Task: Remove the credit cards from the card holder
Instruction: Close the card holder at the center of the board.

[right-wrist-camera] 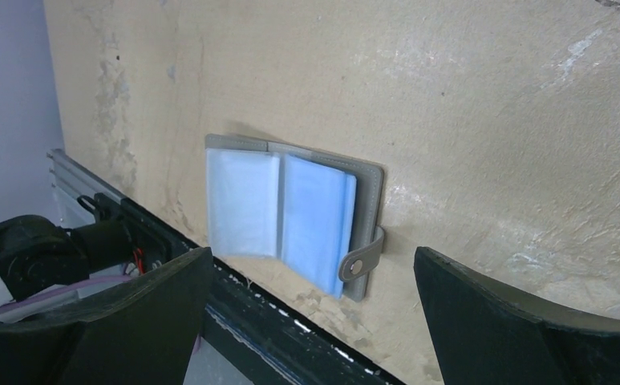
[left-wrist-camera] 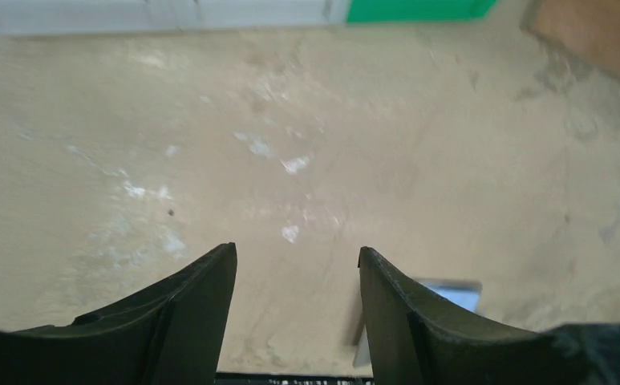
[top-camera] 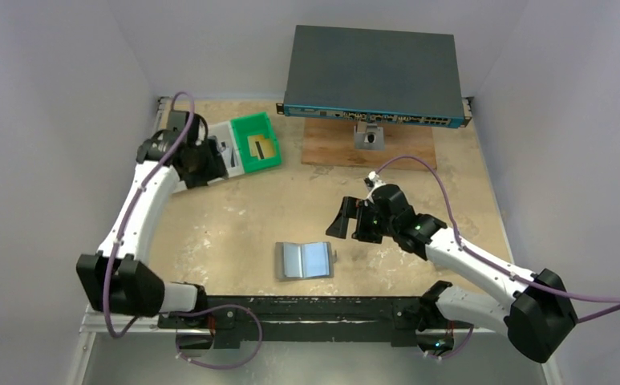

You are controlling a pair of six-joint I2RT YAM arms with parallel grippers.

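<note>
The card holder (top-camera: 304, 261) lies open and flat near the table's front edge, bluish clear pockets up. In the right wrist view it (right-wrist-camera: 290, 210) shows its grey strap with a light stud; I cannot tell whether any cards are in the pockets. A gold card (top-camera: 262, 147) lies in the green tray (top-camera: 268, 124). My right gripper (top-camera: 350, 224) is open and empty, just right of and behind the holder; it also shows in the right wrist view (right-wrist-camera: 310, 255). My left gripper (top-camera: 200, 163) is open and empty by the white tray (top-camera: 234, 128); the left wrist view (left-wrist-camera: 296, 249) shows bare table between its fingers.
A large dark grey box with ports (top-camera: 373, 74) stands at the back on a wooden board (top-camera: 407, 148). A black rail (top-camera: 306, 309) runs along the table's front edge. Grey walls close in left and right. A corner of the holder (left-wrist-camera: 455, 293) shows past my left gripper's right finger.
</note>
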